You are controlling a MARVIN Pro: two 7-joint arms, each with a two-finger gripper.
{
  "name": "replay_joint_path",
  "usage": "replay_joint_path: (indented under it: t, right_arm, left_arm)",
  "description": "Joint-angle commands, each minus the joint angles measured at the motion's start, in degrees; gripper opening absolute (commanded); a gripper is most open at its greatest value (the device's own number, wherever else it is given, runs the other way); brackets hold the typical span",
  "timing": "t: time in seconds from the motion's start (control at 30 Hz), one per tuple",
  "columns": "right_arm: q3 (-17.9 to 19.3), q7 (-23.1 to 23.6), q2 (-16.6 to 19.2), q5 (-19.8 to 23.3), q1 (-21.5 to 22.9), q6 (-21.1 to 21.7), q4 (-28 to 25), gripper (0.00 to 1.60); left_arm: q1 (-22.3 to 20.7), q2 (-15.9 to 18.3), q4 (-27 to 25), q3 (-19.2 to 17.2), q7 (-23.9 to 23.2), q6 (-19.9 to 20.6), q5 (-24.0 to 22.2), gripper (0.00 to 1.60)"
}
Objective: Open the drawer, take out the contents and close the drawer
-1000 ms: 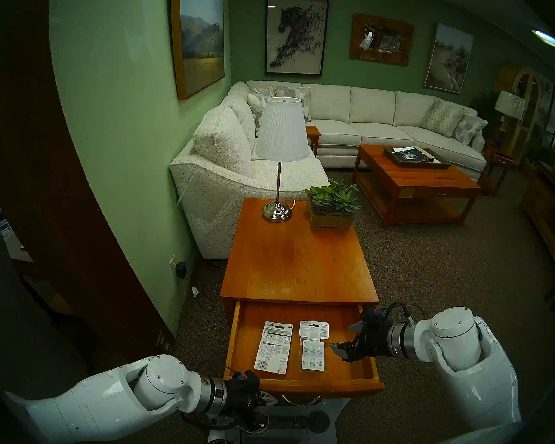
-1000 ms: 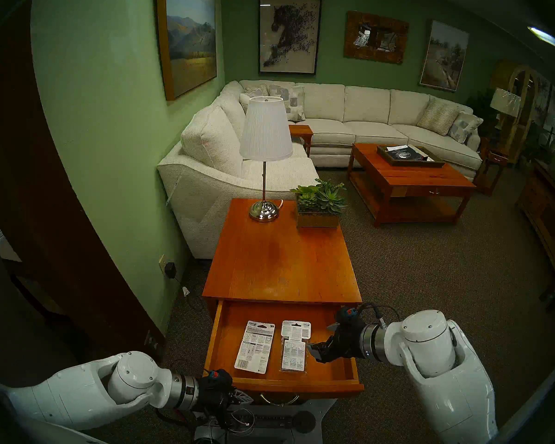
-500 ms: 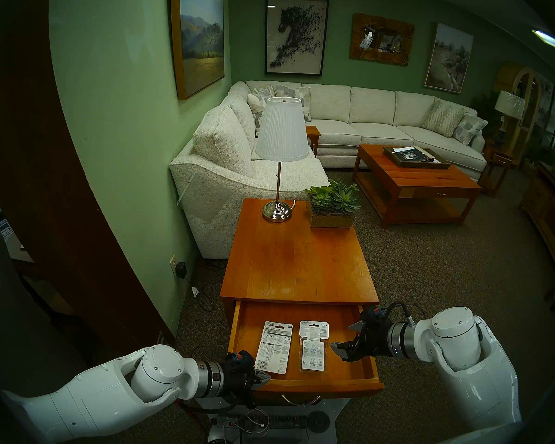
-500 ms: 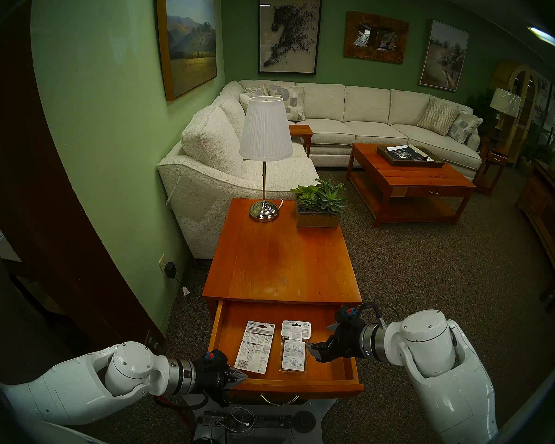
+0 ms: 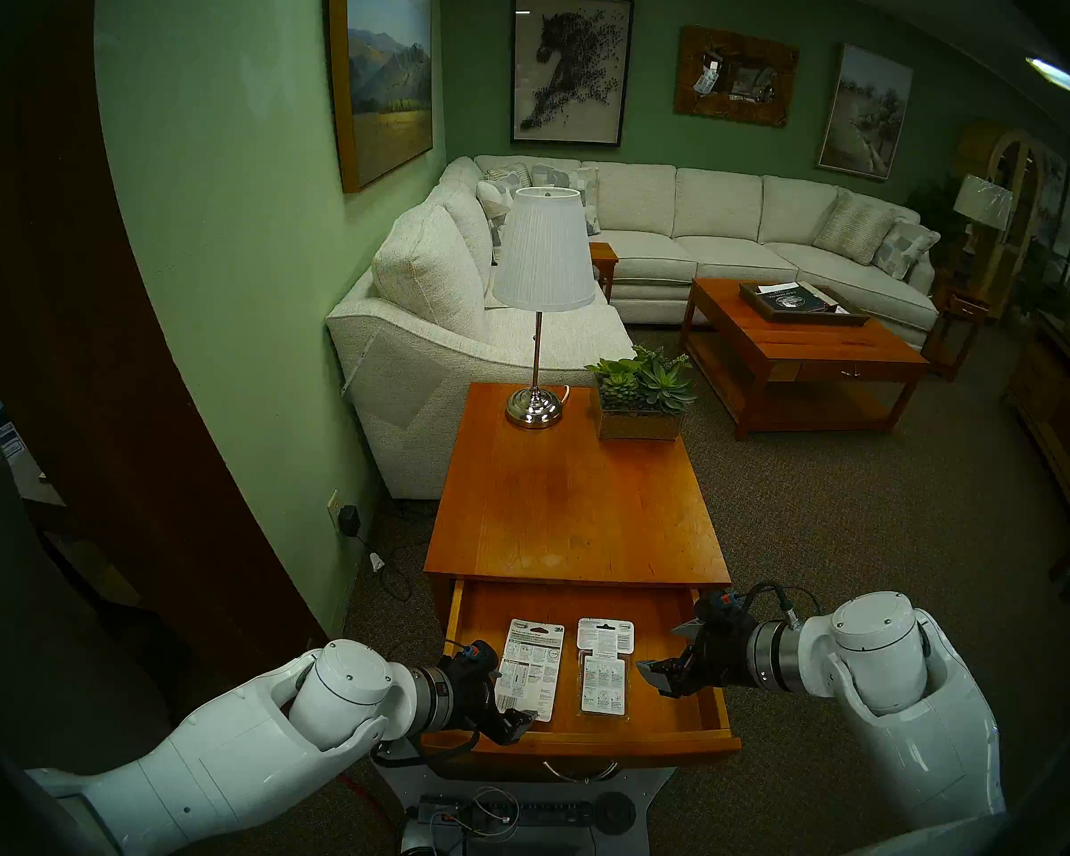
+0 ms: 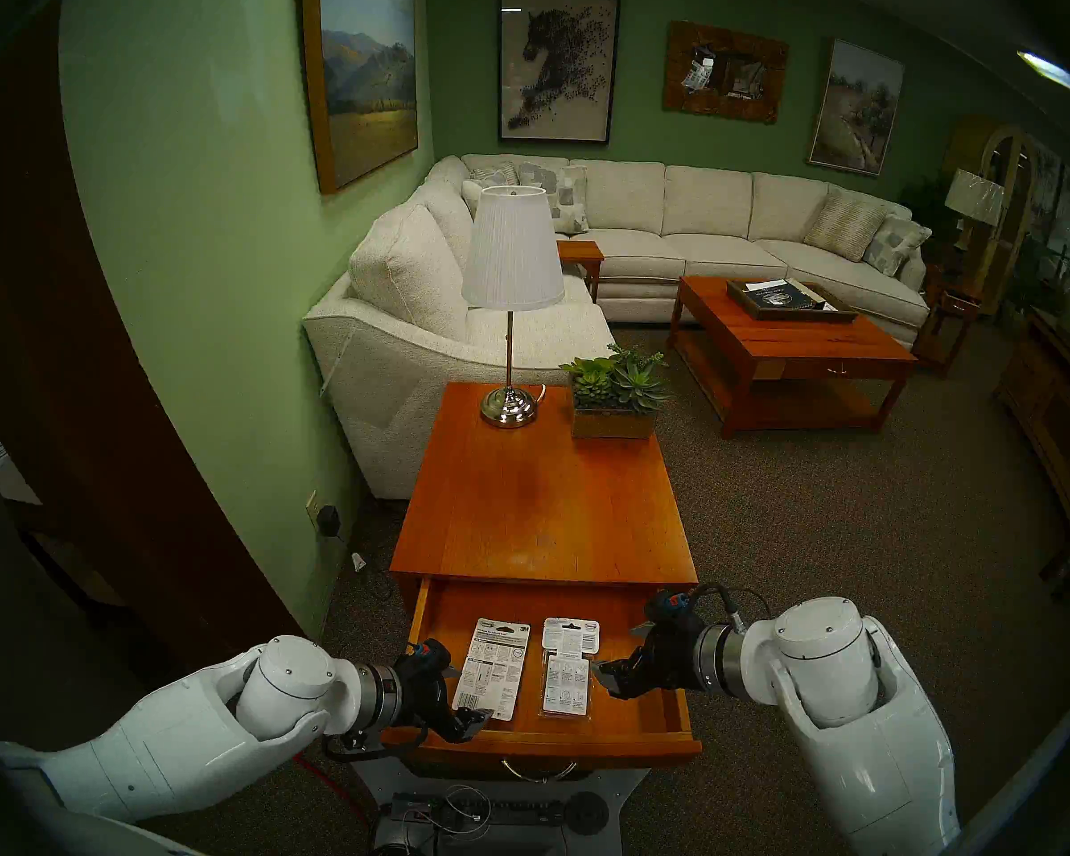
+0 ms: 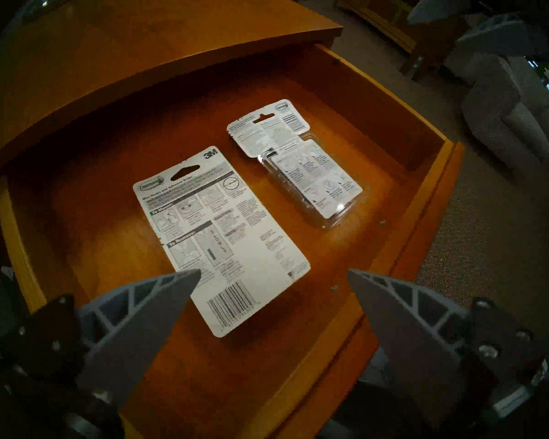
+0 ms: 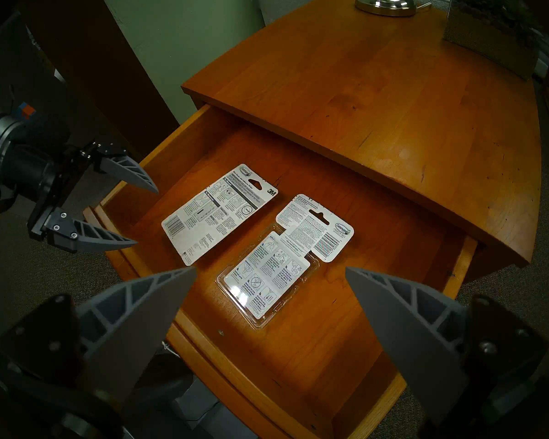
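Swung forward over drawer [image 5: 588, 734] front-left corner: left gripper [image 5: 516, 716], fingers now apart above 3M card [image 5: 529, 669]. Right gripper [image 5: 665, 660] unmoved, fingers apart beside blister pack [image 5: 605, 675].

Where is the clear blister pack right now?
In the head view the blister pack lies flat in the open drawer, right of the 3M card and just left of the right pincer.

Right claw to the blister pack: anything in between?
Nothing. In the right wrist view only bare drawer floor separates the open right claw from the blister pack; the 3M card lies beside it, apart.
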Motion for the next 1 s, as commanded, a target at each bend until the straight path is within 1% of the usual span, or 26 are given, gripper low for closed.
replay_joint_path:
  t: [0.0,0.03,0.07,0.1,0.17,0.23,0.27,0.3,0.4,0.6,0.8,0.97]
  right_arm:
    - [0.10,0.09,0.05,0.11,0.44,0.01,-1.45,1.60]
    - [0.10,0.09,0.05,0.12,0.45,0.00,-1.45,1.60]
    - [0.10,0.08,0.06,0.12,0.44,0.01,-1.46,1.60]
    - [0.09,0.08,0.06,0.13,0.44,0.01,-1.46,1.60]
    - [0.09,0.07,0.07,0.14,0.44,0.02,-1.47,1.60]
    - [0.09,0.06,0.08,0.14,0.43,0.03,-1.48,1.60]
    - [0.09,0.06,0.08,0.15,0.43,0.03,-1.49,1.60]
    - [0.09,0.05,0.08,0.15,0.42,0.04,-1.50,1.60]
    - [0.09,0.04,0.09,0.16,0.41,0.06,-1.52,1.60]
    - [0.10,0.00,0.11,0.18,0.39,0.10,-1.58,1.60]
    - [0.10,-0.04,0.13,0.20,0.37,0.15,-1.63,1.60]
    - [0.09,-0.06,0.14,0.22,0.36,0.16,-1.64,1.60]
  left_arm:
    - [-5.60,-6.29,1.71,-0.47,2.45,3.17,-2.04,1.60]
    - [-5.96,-6.82,2.25,-0.43,3.03,3.46,-2.05,1.60]
    - [-6.07,-8.25,3.17,-1.03,3.45,4.16,-1.72,1.60]
    - [-6.70,-7.66,3.17,-0.24,4.19,4.18,-2.41,1.60]
    - [-6.93,-9.77,4.59,-1.00,5.43,5.08,-1.84,1.60]
    - [-7.50,-10.82,5.69,-0.94,6.63,5.59,-1.77,1.60]
    - [-7.95,-10.53,5.86,-0.39,6.99,5.59,-2.21,1.60]
    - [-7.92,-11.62,6.51,-0.92,7.56,6.05,-1.73,1.60]
    - [-8.54,-12.90,7.80,-0.78,9.30,6.65,-1.54,1.60]
    - [-9.39,-14.76,9.92,-0.45,11.74,7.33,-1.17,1.60]
    - [-10.16,-16.20,12.55,-0.09,13.65,7.19,-0.61,1.60]
    - [-11.34,-17.52,15.46,-0.19,13.60,7.43,-0.80,1.60]
